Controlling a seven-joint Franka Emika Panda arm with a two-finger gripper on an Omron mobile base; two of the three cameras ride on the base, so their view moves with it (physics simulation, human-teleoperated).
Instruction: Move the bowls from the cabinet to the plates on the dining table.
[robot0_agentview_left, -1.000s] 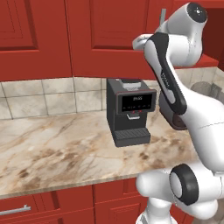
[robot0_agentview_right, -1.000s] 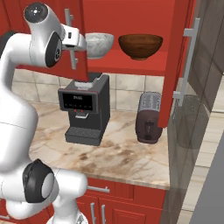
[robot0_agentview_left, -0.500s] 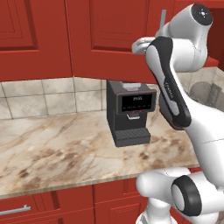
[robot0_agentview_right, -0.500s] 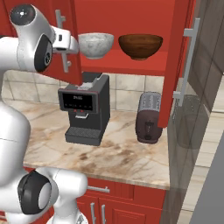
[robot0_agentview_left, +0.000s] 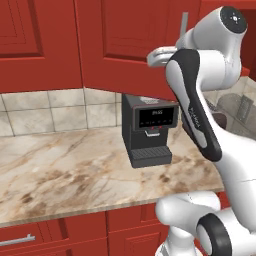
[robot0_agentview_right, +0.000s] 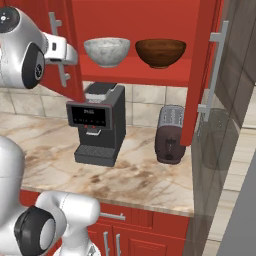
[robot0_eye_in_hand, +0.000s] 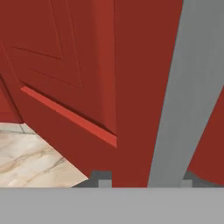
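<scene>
Marbled bowl (robot0_agentview_right: 107, 51) beside brown bowl (robot0_agentview_right: 160, 52)

- Red shelf (robot0_agentview_right: 150, 76) inside the open cabinet (robot0_agentview_right: 200, 60): grey-white marbled bowl (robot0_agentview_right: 106, 51) on the left, dark brown bowl (robot0_agentview_right: 160, 52) just beside it, apart.
- Marble counter (robot0_agentview_right: 125, 175) below: black coffee machine (robot0_agentview_right: 98, 123) left, dark toaster (robot0_agentview_right: 169, 135) right, well apart.

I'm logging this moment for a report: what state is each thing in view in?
cabinet: both doors open
left door handle: between the tool's fingertips
marbled bowl: upright on the shelf
brown bowl: upright on the shelf, beside the marbled one
tool: straddling the handle, grip unclear
coffee machine: upright on the counter
toaster: upright on the counter
</scene>
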